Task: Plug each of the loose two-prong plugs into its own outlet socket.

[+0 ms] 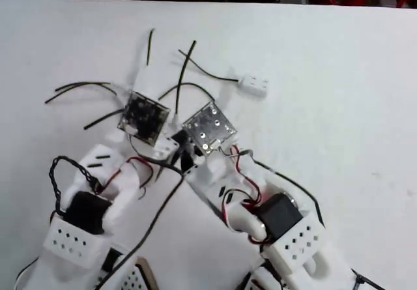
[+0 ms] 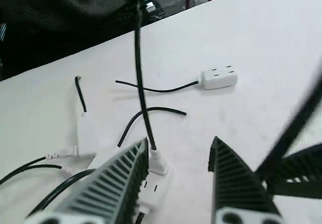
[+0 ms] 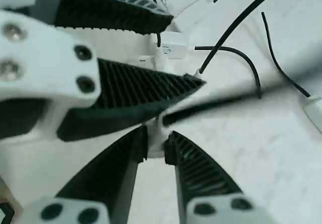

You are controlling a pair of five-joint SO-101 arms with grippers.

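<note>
Nearest, the right gripper [image 3: 156, 141] is clamped on a white plug [image 3: 155, 152] trailing a black cord. Just beyond it, the left gripper [image 2: 180, 142] has its fingers spread apart around a second plug [image 2: 157, 163]. This plug touches a near outlet socket [image 2: 147, 190] on the white table [image 1: 339, 55]. Farther off, a far outlet socket [image 2: 219, 78] lies well apart from both grippers.

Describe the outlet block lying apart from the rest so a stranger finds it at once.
On the white table, look to the right of the tangle of black cords. A small white outlet block lies there, a thin black cord trailing from it. Unlike its neighbours, it sits alone with nothing plugged in.
</note>
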